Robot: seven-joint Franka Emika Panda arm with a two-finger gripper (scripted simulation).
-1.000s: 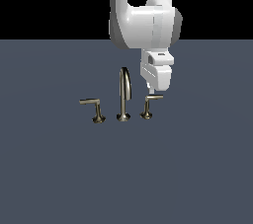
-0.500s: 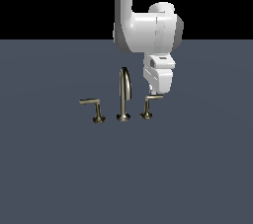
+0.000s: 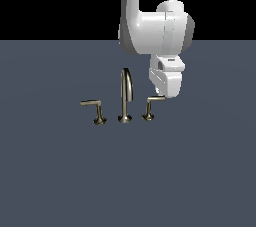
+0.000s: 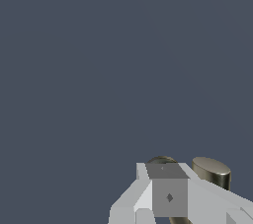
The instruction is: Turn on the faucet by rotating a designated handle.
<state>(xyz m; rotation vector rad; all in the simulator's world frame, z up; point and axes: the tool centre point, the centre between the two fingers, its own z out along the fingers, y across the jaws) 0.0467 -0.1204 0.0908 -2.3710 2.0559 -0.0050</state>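
While the white arm hangs low, here's the scene:
Faucet: small brushed brass-grey metal faucet (image 3: pixel 125 97), arched spout between two levers.
Handle: smaller thin-armed metal lever handle (image 3: pixel 151 105) at the spout's 3 o'clock.
Gripper: white gripper (image 3: pixel 165 92) touching or just beside that lever's tip; spread or pinched, can't tell.
Wrist view only: rounded brass end (image 4: pixel 211 169) beside the grey finger block (image 4: pixel 168 188).
Surface: plain slate-blue floor (image 3: pixel 60 171).
Room: black backdrop (image 3: pixel 55 1).

Flat dark slate-grey floor (image 3: pixel 60 171) carries the faucet (image 3: pixel 125 98) at frame centre, three flared bases touching it.
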